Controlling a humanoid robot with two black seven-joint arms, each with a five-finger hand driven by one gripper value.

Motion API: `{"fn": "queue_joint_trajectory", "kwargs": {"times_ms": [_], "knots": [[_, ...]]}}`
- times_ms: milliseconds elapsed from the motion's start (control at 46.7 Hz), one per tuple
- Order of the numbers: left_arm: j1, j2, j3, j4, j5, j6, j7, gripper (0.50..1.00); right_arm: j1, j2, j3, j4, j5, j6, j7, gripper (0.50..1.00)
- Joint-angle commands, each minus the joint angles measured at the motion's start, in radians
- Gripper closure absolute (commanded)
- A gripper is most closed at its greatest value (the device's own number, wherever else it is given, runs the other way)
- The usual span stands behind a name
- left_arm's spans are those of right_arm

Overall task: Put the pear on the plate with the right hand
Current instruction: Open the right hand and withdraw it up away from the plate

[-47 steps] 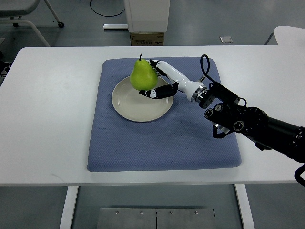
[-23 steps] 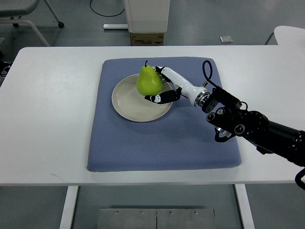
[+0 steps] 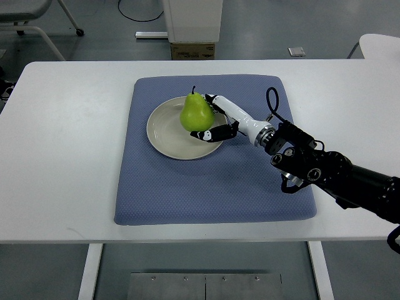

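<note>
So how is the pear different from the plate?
The pear is bright green and stands tall with its stem up; the plate is pale cream, flat and round. The plate is wider than the pear. The right hand wraps its fingers round the pear, not the plate. Both sit over the blue mat.

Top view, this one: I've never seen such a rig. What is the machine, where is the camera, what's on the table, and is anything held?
The single camera looks steeply down from the robot's own side. The black and white jointed limb entering from the right is the humanoid's right arm, ending in a fingered right hand. A white table carries a blue padded mat, and on it sits a round cream plate. The hand's fingers are curled around a green pear, standing stem-up over the plate's right part. Whether the pear already rests on the plate cannot be told. The left arm is not visible.
</note>
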Motion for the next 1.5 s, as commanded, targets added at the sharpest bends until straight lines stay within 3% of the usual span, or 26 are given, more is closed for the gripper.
{"fn": "queue_joint_trajectory", "kwargs": {"times_ms": [0, 578, 792, 964, 1263, 1478], "knots": [[0.0, 0.0, -0.001, 0.0, 0.0, 0.0, 0.0, 0.5, 0.001, 0.0, 0.001, 0.0, 0.01, -0.001, 0.001, 0.509], [0.0, 0.0, -0.001, 0.0, 0.0, 0.0, 0.0, 0.5, 0.018, 0.0, 0.029, -0.002, 0.02, -0.001, -0.001, 0.505], [0.0, 0.0, 0.001, 0.0, 0.0, 0.001, 0.0, 0.5, 0.018, 0.0, 0.059, 0.058, 0.023, 0.018, 0.001, 0.505], [0.0, 0.0, -0.001, 0.0, 0.0, 0.0, 0.0, 0.5, 0.014, -0.089, 0.067, 0.12, 0.045, 0.045, 0.005, 0.505], [0.0, 0.0, -0.001, 0.0, 0.0, 0.0, -0.001, 0.5, -0.034, -0.198, 0.254, 0.126, 0.046, 0.098, -0.002, 0.505], [0.0, 0.0, 0.001, 0.0, 0.0, 0.0, 0.0, 0.5, -0.109, -0.21, 0.484, 0.123, 0.049, 0.101, -0.099, 0.502]]}}
